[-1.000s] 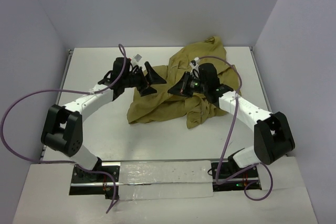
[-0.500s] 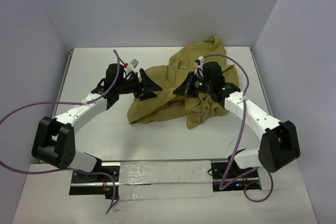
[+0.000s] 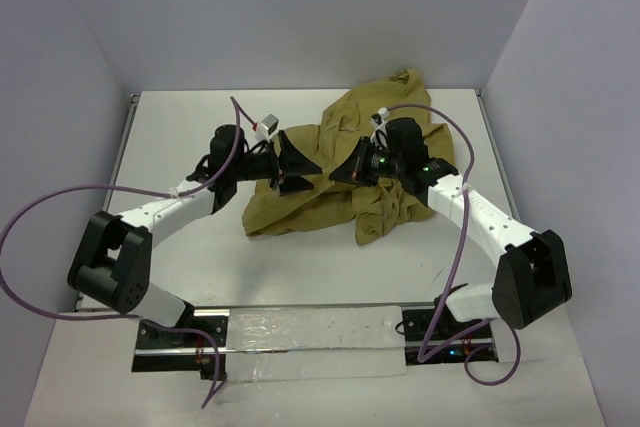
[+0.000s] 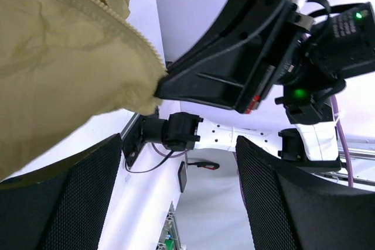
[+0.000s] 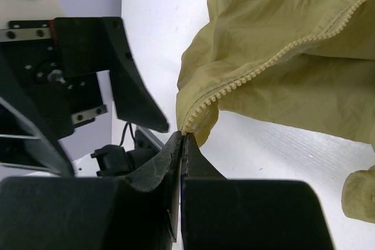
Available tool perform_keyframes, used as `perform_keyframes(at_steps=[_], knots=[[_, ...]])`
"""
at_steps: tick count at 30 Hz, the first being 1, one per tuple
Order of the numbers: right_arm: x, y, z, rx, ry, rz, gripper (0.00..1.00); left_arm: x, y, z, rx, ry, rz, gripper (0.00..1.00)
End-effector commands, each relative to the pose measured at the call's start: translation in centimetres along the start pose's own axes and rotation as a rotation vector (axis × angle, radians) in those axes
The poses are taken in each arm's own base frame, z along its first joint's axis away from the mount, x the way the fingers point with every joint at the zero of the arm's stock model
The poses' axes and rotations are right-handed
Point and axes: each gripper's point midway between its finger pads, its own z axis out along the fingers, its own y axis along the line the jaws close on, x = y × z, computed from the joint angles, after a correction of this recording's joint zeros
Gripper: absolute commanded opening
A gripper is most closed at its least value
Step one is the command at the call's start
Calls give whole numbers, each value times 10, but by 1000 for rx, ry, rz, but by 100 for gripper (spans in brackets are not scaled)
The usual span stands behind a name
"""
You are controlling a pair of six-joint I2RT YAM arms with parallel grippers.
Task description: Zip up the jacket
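Note:
The olive-tan jacket (image 3: 345,147) lies crumpled at the back middle of the table, its open zipper teeth (image 5: 263,62) running along one lifted edge. My right gripper (image 3: 338,171) is shut on the end of that zipper edge, with the cloth corner pinched at its tips (image 5: 182,136). The left wrist view shows the same pinch, the jacket (image 4: 58,57) hanging from the right gripper (image 4: 159,89). My left gripper (image 3: 300,164) faces it from the left, close by and open. Nothing lies between its mesh-padded fingers (image 4: 304,203).
The white table (image 3: 180,127) is walled at the back and both sides. Purple cables (image 3: 40,207) loop off both arms. A metal rail (image 3: 310,332) with the arm bases runs along the near edge.
My left gripper has turned and moved right, closer to the right gripper's tips; its jaws narrowed. The right arm shifted slightly early on, still holding the jacket edge.

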Motion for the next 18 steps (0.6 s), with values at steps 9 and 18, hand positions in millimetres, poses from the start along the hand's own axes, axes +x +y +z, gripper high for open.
perform_keyframes(at_steps=[9, 18], knots=[[-16, 37, -17, -104, -48, -28, 0, -6, -10, 22, 39, -19, 107, 85], [-16, 41, -17, -131, -47, -12, 0, -4, -5, 21, 87, -56, 123, 72]])
